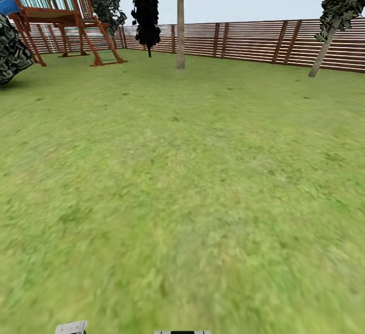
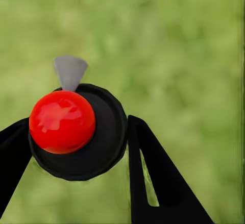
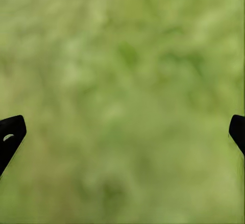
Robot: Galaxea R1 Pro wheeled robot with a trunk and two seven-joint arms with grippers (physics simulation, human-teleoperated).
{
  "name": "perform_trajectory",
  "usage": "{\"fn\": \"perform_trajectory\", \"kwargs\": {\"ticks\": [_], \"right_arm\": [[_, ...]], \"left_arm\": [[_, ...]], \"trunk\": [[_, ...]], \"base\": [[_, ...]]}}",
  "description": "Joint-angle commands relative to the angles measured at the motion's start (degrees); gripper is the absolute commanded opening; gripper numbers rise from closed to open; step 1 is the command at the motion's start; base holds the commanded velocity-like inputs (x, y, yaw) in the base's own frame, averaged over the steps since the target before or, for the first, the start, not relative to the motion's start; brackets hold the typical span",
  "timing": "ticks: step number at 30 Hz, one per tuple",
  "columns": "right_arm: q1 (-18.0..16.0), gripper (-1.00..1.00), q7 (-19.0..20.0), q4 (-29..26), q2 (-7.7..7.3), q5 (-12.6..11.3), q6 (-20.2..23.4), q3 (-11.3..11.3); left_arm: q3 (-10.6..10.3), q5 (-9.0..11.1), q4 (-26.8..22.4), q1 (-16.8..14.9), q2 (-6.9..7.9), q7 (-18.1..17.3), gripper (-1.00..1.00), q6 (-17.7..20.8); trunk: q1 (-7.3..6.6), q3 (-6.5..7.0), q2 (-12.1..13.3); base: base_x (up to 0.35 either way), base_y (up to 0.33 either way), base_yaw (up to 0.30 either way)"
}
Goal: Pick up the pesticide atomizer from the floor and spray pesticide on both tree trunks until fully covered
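In the left wrist view the pesticide atomizer is a round black body with a glossy red cap and a grey nozzle. It sits between the two black fingers of my left gripper, which is shut on it, above blurred grass. My right gripper is open, with only its two black fingertips at the sides and grass between them. In the head view a straight tree trunk rises from the far lawn by the fence. A second tree with a leaning trunk stands at the far right.
A wide green lawn stretches ahead to a brown slatted fence. A red wooden playset stands at the far left, with a dark bush beside it and a dark shrub near the fence.
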Motion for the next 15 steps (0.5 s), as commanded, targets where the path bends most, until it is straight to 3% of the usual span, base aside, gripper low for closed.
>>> {"fn": "perform_trajectory", "kwargs": {"ticks": [1, 15], "right_arm": [[-0.02, 1.00, 0.38, 0.02, -0.01, 0.18, -0.09, -0.50], [-0.02, 1.00, 0.38, 0.02, -0.01, 0.18, -0.09, -0.50]], "left_arm": [[0.52, -0.35, 0.03, -0.03, 0.01, -0.28, -1.00, -0.16], [0.52, -0.35, 0.03, -0.03, 0.01, -0.31, -1.00, -0.16]], "trunk": [[0.02, -0.04, -0.01], [0.02, -0.04, -0.01]], "base": [[0.332, -0.106, 0.000], [0.332, -0.106, 0.000]]}}
